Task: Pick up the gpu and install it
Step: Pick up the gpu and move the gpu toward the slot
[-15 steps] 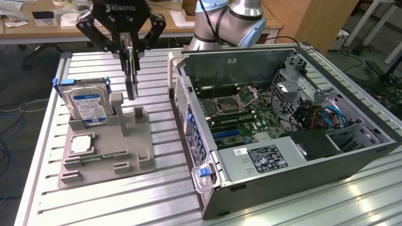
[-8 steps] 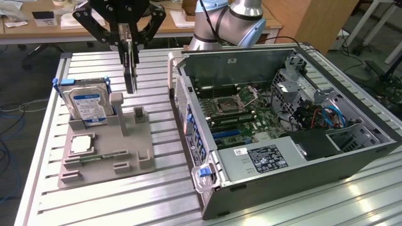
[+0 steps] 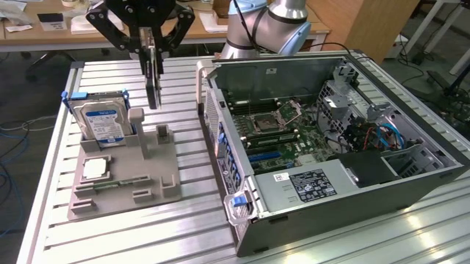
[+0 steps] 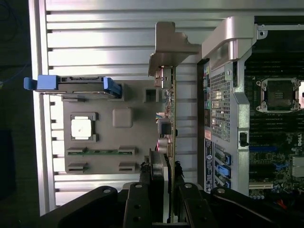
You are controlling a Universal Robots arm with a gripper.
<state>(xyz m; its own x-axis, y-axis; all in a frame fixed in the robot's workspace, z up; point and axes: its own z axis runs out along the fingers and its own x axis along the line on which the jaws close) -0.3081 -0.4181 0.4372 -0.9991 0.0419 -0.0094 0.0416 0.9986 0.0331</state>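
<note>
A ribbed aluminium bench (image 3: 147,236) filled the foreground, with bright glare on its slats toward the exterior view's right; behind it stood a light wooden desk (image 3: 66,34) strewn with papers (image 3: 15,14); a wooden cabinet (image 3: 367,22) rose at the exterior view's right; blue cables (image 3: 9,132) trailed over the dark floor (image 3: 29,82).
</note>
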